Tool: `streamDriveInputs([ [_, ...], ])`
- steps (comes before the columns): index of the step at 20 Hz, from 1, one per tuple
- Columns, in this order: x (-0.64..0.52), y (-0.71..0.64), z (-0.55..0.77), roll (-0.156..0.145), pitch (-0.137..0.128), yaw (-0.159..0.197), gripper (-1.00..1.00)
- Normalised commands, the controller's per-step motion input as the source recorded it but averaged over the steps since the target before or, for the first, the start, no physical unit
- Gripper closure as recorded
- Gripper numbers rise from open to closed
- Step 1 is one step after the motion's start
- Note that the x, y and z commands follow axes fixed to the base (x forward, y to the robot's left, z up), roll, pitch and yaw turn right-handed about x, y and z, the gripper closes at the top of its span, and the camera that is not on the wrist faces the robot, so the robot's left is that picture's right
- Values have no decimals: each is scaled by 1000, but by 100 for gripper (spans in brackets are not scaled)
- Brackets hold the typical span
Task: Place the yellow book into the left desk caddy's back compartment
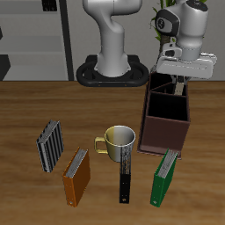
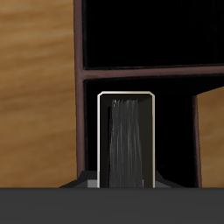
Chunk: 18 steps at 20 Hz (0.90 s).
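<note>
Wooden table (image 1: 26,114) carries the left desk caddy (image 1: 165,125). Gripper (image 1: 180,81) hangs right above the caddy's back compartment (image 1: 167,85), fingers clamped on the yellow book (image 2: 126,140), held upright, lower end inside the compartment. Mug (image 1: 118,141) sits just beside the caddy.

Soft, even light falls from above across the wooden desk (image 1: 26,110) in the exterior view, leaving only faint, short shadows beside the standing things and no glare. Both renders are small and coarse, with slightly jagged edges but no blur or bending at the borders. In the wrist view, the left desk caddy (image 2: 79,79) shows a pitch-black interior.
</note>
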Motion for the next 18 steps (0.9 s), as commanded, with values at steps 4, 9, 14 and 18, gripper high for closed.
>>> streamDriveInputs([
  [4, 80, 13, -284, 4, 66, 3, 100],
  [9, 15, 8, -152, 31, 55, -8, -100],
  [14, 37, -99, 42, 5, 5, -20, -100],
  [18, 4, -109, 57, -6, -10, -1, -100],
])
